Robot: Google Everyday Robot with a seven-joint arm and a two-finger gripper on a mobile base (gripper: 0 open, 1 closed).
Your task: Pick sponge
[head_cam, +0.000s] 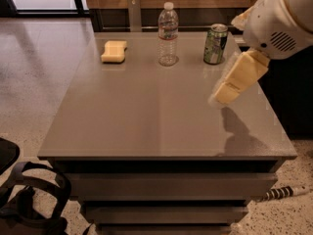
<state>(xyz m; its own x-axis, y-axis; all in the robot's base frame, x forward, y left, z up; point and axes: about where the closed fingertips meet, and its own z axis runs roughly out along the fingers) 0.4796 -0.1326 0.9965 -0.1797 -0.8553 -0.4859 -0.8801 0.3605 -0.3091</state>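
The sponge (114, 51) is a small pale-yellow pad lying flat at the far left of the grey table (146, 111). My gripper (220, 96), with yellowish blocky fingers on a white arm, hangs above the table's right side, pointing down and left. It is well to the right of the sponge and nearer the front, just in front of the green can (215, 44). It holds nothing that I can see.
A clear water bottle (167, 34) stands between the sponge and the green can at the table's far edge. A metal post (134, 12) rises behind the table. A dark chair or bag (29, 199) sits on the floor at front left.
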